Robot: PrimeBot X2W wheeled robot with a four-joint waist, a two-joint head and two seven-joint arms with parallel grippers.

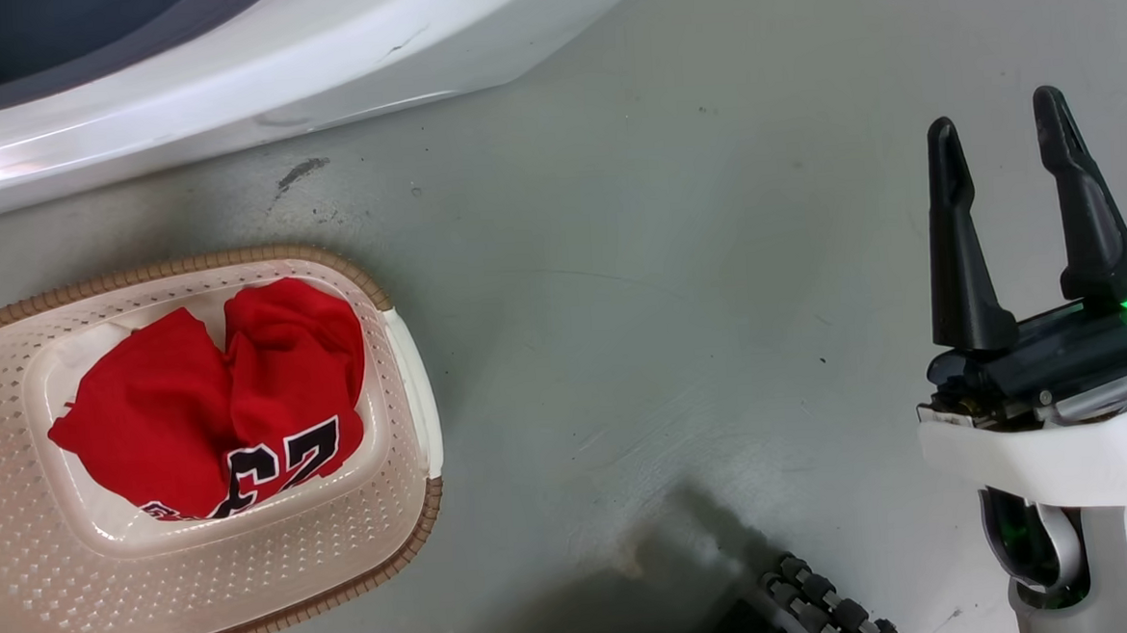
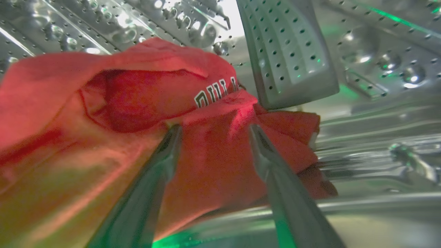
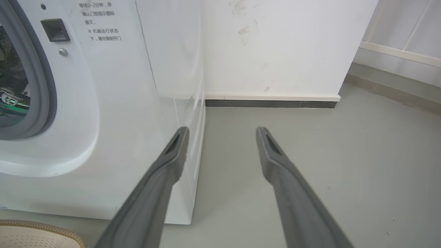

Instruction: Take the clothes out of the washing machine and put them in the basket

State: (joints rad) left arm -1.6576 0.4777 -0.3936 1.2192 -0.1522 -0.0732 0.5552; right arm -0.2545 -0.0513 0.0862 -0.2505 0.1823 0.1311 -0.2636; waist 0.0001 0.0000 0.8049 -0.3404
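head: numbered garment [image 1: 211, 402] lies in basket [image 1: 344, 550]; right gripper [image 1: 995, 112] fingers spread, empty | left wrist: left gripper [image 2: 215, 127] fingers spread at lettered garment [image 2: 213, 165] inside drum [image 2: 379, 51]

Spread fingers [image 2: 156, 172] of the left gripper [image 2: 213, 128] point at a white-lettered red garment [image 2: 113, 100] in the steel drum [image 2: 379, 65]

Floor [image 1: 717, 299]: grey, smooth, with a dark scuff mark [image 1: 300, 172].
Washing machine [image 1: 271, 71]: stands at the floor's wall edge.
Basket [image 1: 18, 577]: on the floor, near the Washing machine.
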